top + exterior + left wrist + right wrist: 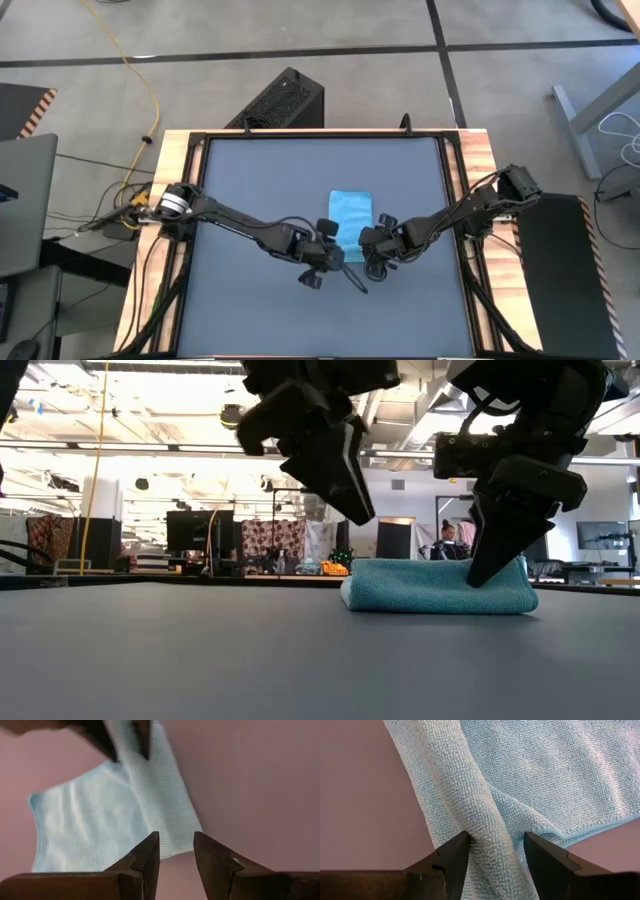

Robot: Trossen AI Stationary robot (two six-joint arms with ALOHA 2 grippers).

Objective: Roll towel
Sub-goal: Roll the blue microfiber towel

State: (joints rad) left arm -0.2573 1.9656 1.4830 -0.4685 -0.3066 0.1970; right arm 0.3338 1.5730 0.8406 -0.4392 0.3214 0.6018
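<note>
The small sky-blue towel (350, 210) lies on the dark tabletop, right of the middle; a thick raised fold (470, 795) runs along it. My right gripper (495, 845) is open at the towel's near end, slanting down, one finger on each side of that fold. In the low view it (487, 572) stands low in front of the towel (440, 588). My left gripper (176, 845) is open by a narrow gap with nothing between its fingers. It hangs well above the table (358, 510), over the towel's (115, 815) near left corner. My right gripper stands open astride the towel's raised fold (482, 827), coming from above and from the right, fingers across the fold. One fingertip (462, 842) sits right against the fold. Whether it touches the cloth, I cannot tell. The towel lies on the table.
Bare dark tabletop (260, 180) spreads all around the towel, inside a black rim and wooden side boards (175, 150). A black box (285, 100) stands on the floor past the far edge. A person (447, 538) sits far off in the room behind.
</note>
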